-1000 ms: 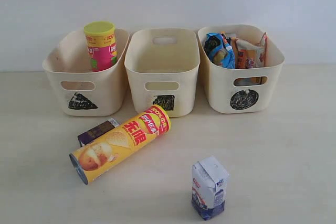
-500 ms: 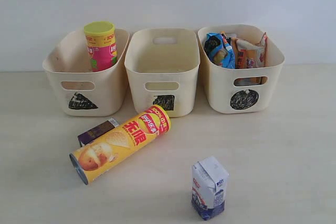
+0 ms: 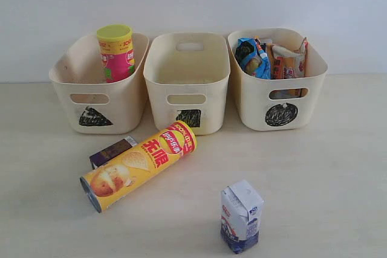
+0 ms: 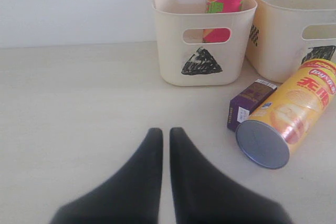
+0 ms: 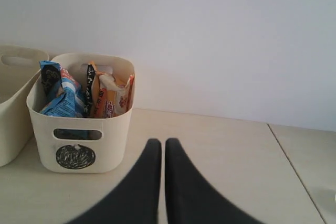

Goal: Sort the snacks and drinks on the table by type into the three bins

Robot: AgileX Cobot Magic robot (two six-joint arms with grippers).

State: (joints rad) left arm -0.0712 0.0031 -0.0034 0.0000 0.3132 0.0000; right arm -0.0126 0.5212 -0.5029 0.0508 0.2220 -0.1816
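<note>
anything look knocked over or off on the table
The yellow chip tube lies on its side in front of the bins, right beside the purple carton. The white carton stands upright. Nothing looks spilled or damaged.

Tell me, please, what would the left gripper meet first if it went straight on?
Probably the near corner of the triangle-labelled bin; only bare table lies between, though depth is unclear.

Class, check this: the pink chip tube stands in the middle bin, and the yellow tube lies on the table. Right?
No. The exterior view shows the pink chip tube standing in the left bin, not the middle bin; the yellow tube does lie on the table.
</note>
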